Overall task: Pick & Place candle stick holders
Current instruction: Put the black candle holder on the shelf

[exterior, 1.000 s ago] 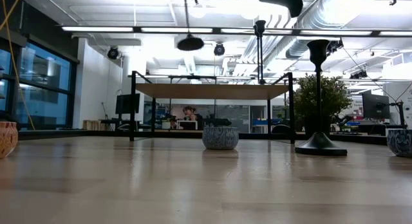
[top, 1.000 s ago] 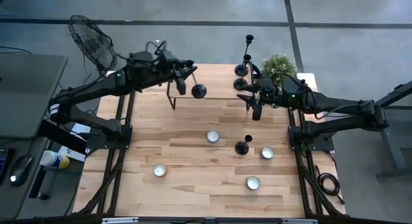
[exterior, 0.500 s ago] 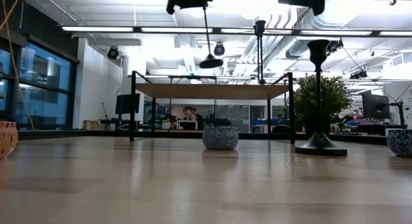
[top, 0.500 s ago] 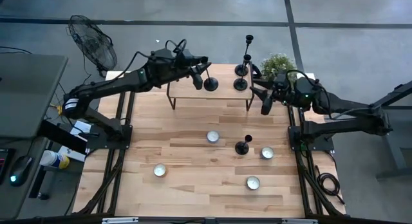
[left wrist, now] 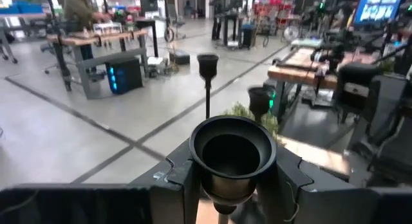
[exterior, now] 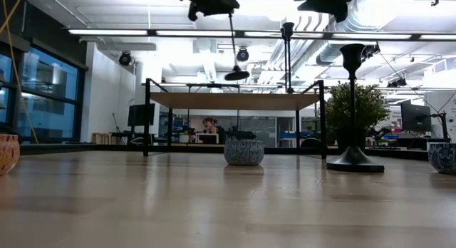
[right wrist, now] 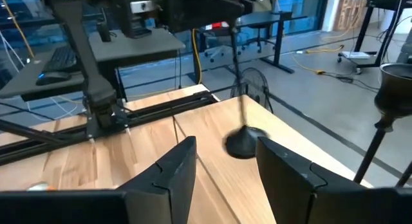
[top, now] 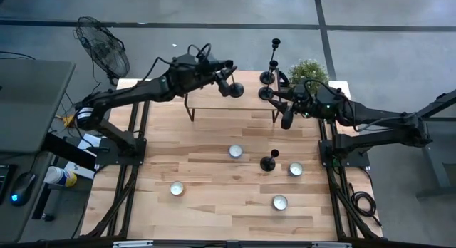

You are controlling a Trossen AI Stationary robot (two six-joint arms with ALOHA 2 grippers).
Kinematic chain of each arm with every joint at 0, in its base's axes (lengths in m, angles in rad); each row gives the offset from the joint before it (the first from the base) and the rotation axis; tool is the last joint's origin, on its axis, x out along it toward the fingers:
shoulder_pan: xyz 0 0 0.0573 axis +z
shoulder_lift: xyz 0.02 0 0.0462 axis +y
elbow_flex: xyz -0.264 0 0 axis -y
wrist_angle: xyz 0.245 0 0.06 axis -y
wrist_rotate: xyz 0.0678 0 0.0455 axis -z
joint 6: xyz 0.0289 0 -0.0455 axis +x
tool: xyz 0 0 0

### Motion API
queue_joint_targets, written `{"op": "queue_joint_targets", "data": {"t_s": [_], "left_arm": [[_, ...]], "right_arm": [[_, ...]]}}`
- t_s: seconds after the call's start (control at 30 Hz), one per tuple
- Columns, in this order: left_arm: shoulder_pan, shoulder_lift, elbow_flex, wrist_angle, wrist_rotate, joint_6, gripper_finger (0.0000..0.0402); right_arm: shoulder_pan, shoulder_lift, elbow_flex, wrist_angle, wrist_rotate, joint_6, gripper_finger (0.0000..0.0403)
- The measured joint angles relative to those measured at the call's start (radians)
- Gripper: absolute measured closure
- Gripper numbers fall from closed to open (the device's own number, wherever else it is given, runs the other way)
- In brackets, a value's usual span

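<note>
One left gripper [top: 221,68] pinched tight on a candle stick holder [top: 234,90] by its cup, hung straight over the shelf [top: 214,100] – so the round foot can land flat beside two more holders [top: 267,78]. Right gripper [right wrist: 225,163] apart and empty at the shelf's end – likely waiting. Last holder [top: 268,162] down on the table [top: 206,169].

Black candlesticks [top: 268,162]; white tealights [top: 235,152] (blue-patterned cups, low view); light wood table [top: 214,169]; green plant [top: 308,71].
</note>
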Motion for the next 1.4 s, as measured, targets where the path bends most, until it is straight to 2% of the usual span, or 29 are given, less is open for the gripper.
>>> {"op": "queue_joint_targets", "data": {"t_s": [0.3,0.57,0.73,0.87,1.3,1.4], "left_arm": [[0.06,0.052,0.0,0.069,0.027,-0.007,0.0287],[0.077,0.052,0.0,0.032,0.049,-0.007,0.0287],[0.077,0.049,0.0,-0.015,0.063,-0.007,0.0287],[0.077,0.05,0.0,-0.013,0.078,-0.002,0.0287],[0.103,0.089,0.011,0.095,0.088,0.043,0.0287],[0.119,0.118,0.06,0.031,0.103,0.041,0.0287]], "right_arm": [[0.0,-0.006,0.0,-0.032,0.03,0.015,0.0249],[-0.003,-0.003,0.0,-0.069,0.151,0.01,0.0249],[-0.003,0.029,0.0,-0.072,0.245,-0.051,0.0249],[-0.003,0.066,0.0,-0.072,0.282,-0.069,0.0249],[-0.003,0.094,0.0,-0.056,0.284,-0.012,0.0249],[-0.003,0.093,0.0,-0.057,0.281,-0.009,0.0249]]}}
